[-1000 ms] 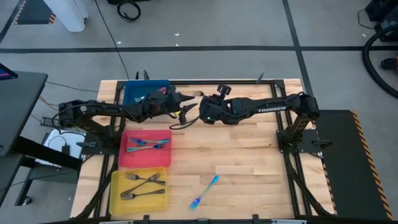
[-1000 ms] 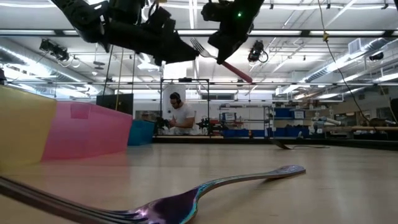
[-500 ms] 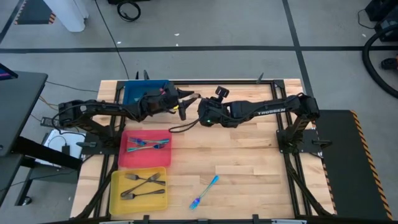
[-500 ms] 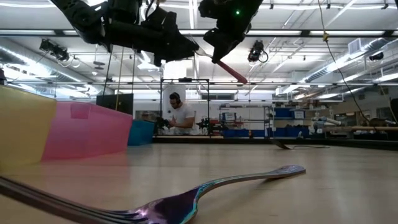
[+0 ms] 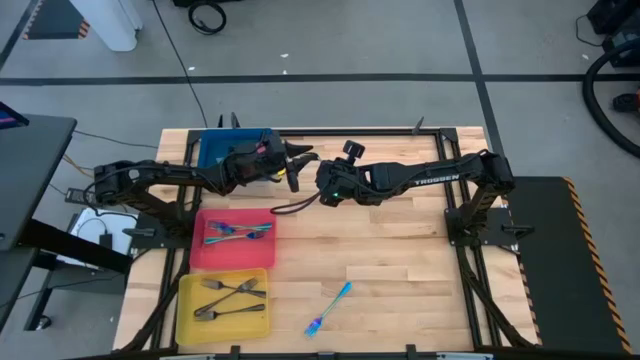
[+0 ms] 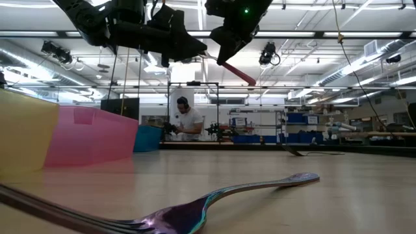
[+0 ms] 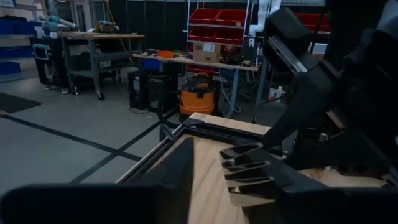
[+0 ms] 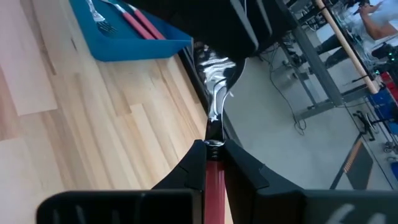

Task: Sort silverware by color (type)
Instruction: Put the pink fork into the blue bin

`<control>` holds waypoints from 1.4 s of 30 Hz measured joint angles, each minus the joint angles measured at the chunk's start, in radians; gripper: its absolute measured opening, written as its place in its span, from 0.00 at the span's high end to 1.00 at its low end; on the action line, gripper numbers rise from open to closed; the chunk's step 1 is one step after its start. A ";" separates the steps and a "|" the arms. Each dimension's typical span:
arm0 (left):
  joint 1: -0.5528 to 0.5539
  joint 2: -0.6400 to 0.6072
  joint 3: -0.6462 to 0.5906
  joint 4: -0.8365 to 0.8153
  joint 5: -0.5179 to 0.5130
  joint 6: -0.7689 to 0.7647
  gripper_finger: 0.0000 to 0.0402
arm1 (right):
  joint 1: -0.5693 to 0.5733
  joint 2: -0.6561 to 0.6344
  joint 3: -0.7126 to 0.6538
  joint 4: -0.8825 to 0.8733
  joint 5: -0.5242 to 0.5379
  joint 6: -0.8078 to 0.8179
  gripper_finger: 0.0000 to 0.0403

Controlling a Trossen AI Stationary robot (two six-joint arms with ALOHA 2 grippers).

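Upper centre: left pincer (image 5: 296,160) moved in, closing around head of red-handled fork (image 8: 214,124); right pincer (image 5: 322,183) still gripping handle. Handover underway.

Both arms are up off the table and meeting near the far-middle part of it, basically nose to nose. The left arm reaches in from the left side, stretched out low and long, with its gripper (image 5: 296,160) pointing right toward the other one. Its fingers (image 7: 249,171) are parted some, not clamped flat together. The right arm comes across from the right edge, elbow bent by its base, forearm running left. The right gripper (image 5: 322,186) has its fingers (image 8: 193,171) pinched tight together, almost fully closed. The two grippers are just beside each other.
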 joint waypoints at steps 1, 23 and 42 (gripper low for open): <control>0.000 0.000 0.000 -0.001 0.000 0.005 0.75 | 0.000 0.000 0.000 0.000 0.000 0.000 0.90; 0.078 -0.026 0.001 -0.163 -0.130 0.190 1.00 | 0.003 -0.002 0.001 -0.121 -0.018 0.007 0.83; 0.125 -0.476 0.002 -1.003 -0.601 0.383 1.00 | -0.001 -0.016 0.001 -0.328 -0.012 0.218 0.83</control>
